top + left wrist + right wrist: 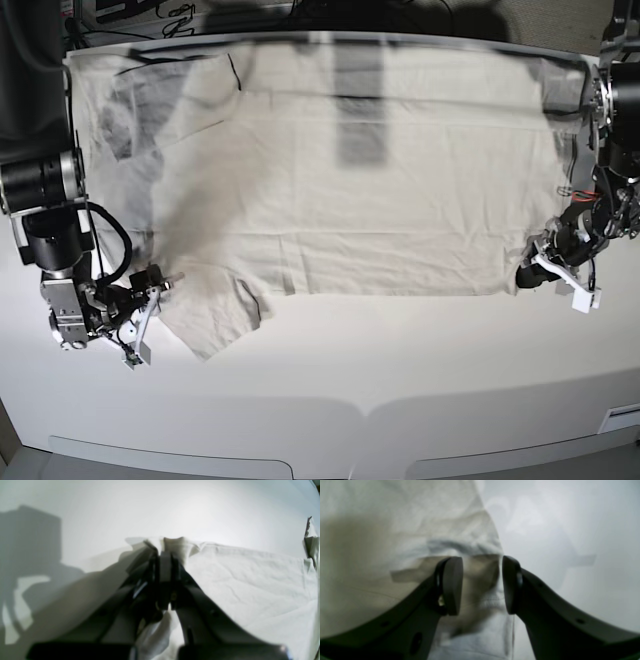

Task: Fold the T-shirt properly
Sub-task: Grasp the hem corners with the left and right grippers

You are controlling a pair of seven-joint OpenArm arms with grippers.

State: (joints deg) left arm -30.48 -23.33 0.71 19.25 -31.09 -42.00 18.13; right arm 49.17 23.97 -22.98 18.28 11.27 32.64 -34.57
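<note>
In the base view, the right gripper [150,290] sits at the left, jaws partly open around a sleeve edge, not closed. The T-shirt [350,190] lies flat across the white table [400,360], long axis left-right, sleeves left, hem right. At the hem corner, the left gripper [530,272] is pinched tight on the cloth.

A robotics lab, by the look of it: a plain white bench [400,380] carries two fixed robot arms at its opposite ends, and dark cables [180,14] lie bunched past the far edge, well beyond the right gripper [150,290]. No household furniture shows
</note>
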